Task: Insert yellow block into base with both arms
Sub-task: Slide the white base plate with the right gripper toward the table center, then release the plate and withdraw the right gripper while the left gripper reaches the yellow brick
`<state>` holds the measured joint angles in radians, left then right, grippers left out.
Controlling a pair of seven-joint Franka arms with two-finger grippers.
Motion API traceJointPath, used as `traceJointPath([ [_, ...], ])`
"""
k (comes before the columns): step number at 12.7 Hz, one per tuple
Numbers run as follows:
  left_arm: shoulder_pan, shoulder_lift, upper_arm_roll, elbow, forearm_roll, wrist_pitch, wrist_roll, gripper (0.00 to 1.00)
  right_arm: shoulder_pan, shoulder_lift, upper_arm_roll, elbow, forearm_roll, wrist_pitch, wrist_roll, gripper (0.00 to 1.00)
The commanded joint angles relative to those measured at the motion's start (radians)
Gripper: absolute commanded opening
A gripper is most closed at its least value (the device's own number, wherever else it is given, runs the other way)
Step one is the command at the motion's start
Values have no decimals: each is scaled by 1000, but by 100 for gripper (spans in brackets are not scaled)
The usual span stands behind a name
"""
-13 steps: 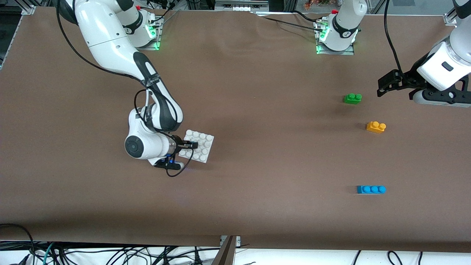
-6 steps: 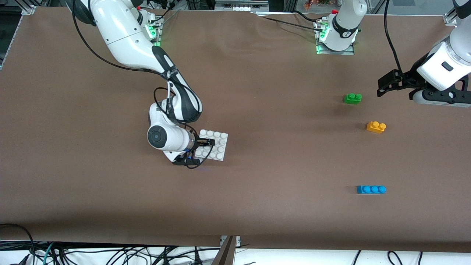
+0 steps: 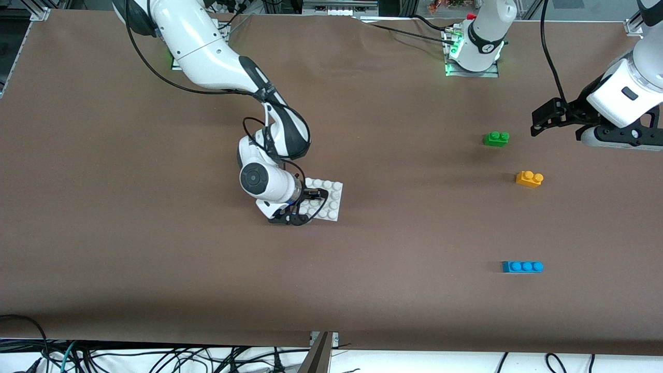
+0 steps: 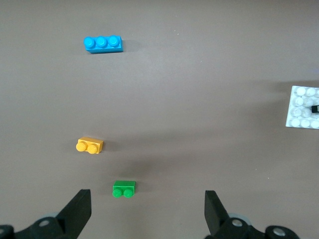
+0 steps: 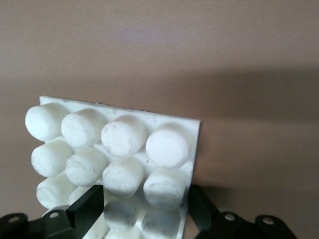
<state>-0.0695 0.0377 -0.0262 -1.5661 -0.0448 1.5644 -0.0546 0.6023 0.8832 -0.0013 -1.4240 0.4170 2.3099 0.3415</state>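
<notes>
My right gripper (image 3: 310, 203) is shut on the white studded base (image 3: 328, 201) and holds it near the middle of the table. In the right wrist view the base (image 5: 114, 149) fills the space between my fingers (image 5: 84, 209). The yellow block (image 3: 529, 178) lies on the table toward the left arm's end, between the green and blue bricks; it also shows in the left wrist view (image 4: 89, 145). My left gripper (image 3: 541, 123) is open and empty, up over the table beside the green brick (image 3: 496, 138). It waits there.
A green two-stud brick (image 4: 123, 188) lies under my left gripper's open fingers. A blue three-stud brick (image 3: 522, 267) lies nearer the front camera than the yellow block. The brown table cover spreads wide between the base and the bricks.
My right arm has carried the base toward the left arm's end of the table, to near the middle. The left arm and the bricks have not moved.
</notes>
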Motion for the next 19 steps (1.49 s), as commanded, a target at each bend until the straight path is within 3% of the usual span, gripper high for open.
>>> traceJointPath([
  [1, 8, -7, -6, 6, -15, -12, -4, 100, 39, 52, 6, 34, 19, 54, 10, 78],
  [4, 8, -7, -6, 5, -12, -12, -2, 100, 54, 74, 39, 59, 17, 112, 33, 78],
  [8, 8, -7, -6, 5, -10, -12, -4, 100, 100, 94, 41, 77, 17, 124, 45, 78],
  [12, 8, -7, -6, 5, -10, -12, -4, 100, 145, 117, 43, 77, 19, 225, 47, 79],
  [17, 7, -7, -8, 1, -9, -12, -5, 100, 137, 118, 41, 109, 20, 249, 36, 98],
  [19, 7, -7, -6, 3, -9, -12, -4, 100, 105, 114, 41, 190, 45, 141, 41, 98],
])
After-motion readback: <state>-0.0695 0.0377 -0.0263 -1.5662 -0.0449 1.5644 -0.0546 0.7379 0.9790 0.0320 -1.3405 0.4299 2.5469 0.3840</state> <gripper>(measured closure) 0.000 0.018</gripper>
